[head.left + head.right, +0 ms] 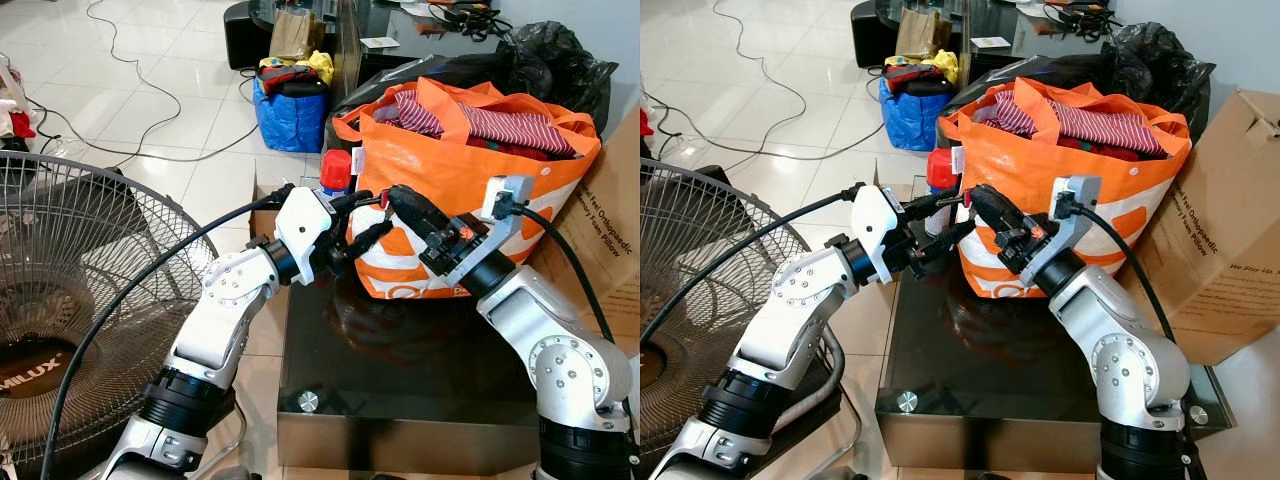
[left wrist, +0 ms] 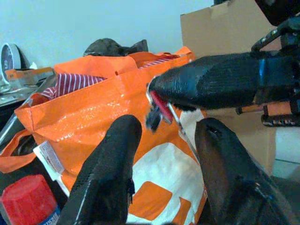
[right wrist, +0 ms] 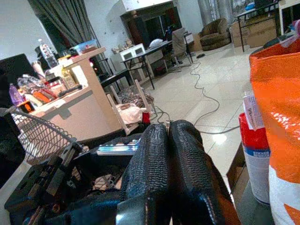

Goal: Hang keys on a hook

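Keys (image 2: 157, 108) — between right fingers (image 2: 211, 84)

A lived-in home, seen in its open living area. Pale glossy floor tiles (image 1: 170, 110) run through the room, crossed by loose cables (image 1: 130, 60). A standing fan (image 1: 70, 290) sits beside a low black glass table (image 1: 400, 390) bearing an orange bag (image 1: 470, 170) stuffed with clothes. A cardboard box (image 1: 1230, 250), a blue bag (image 1: 290, 115) and a black refuse sack (image 1: 555, 60) crowd the floor. Farther off are curtains (image 3: 70, 21), a cluttered counter (image 3: 70, 93), a desk (image 3: 150, 51) and an armchair (image 3: 218, 33).
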Tool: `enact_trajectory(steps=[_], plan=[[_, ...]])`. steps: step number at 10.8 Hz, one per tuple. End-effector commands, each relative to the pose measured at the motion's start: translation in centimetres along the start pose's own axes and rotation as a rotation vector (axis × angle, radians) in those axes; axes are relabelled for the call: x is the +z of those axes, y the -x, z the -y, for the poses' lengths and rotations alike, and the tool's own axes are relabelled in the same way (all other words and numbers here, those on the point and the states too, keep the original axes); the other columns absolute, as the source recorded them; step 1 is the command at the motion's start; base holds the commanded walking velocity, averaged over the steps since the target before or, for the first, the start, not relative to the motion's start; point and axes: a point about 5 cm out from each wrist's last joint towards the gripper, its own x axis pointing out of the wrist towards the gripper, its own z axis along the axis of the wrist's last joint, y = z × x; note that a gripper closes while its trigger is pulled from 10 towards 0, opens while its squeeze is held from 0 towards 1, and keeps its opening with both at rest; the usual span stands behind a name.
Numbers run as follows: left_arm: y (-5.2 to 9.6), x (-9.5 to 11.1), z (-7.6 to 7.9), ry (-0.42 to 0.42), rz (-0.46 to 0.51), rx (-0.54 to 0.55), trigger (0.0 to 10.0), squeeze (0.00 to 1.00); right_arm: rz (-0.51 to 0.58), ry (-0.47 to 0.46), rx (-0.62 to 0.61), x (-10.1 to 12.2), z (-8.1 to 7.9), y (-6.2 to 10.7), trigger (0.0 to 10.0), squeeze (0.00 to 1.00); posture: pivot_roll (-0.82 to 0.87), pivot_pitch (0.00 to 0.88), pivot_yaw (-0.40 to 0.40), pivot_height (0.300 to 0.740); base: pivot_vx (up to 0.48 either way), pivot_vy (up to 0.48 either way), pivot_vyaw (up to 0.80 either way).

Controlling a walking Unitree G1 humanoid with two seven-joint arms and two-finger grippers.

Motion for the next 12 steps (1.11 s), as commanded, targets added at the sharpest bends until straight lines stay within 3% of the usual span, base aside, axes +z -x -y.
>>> enact_trajectory(steps=[1,6,12], plan=[[-0.5,0.3,0.1,-0.015,0.002,-0.026,0.0,0.0,-0.003,0.005,-0.002,-0.1,0.1,0.1,0.0,0.0,-0.03,0.0,-0.056,0.74,0.0,0.0,0.0],[-0.2,0.2,-0.1,-0.019,-0.03,-0.068,0.0,0.0,0.023,-0.015,-0.022,-0.9,-0.4,0.2,0.0,0.0,-0.04,0.0,0.013,0.74,0.0,0.0,0.0],[0.1,0.2,-0.4,-0.011,-0.036,-0.048,0.0,0.0,0.037,-0.027,-0.04,-1.2,-0.4,0.4,0.0,0.0,-0.03,0.0,0.017,0.74,0.0,0.0,0.0]])
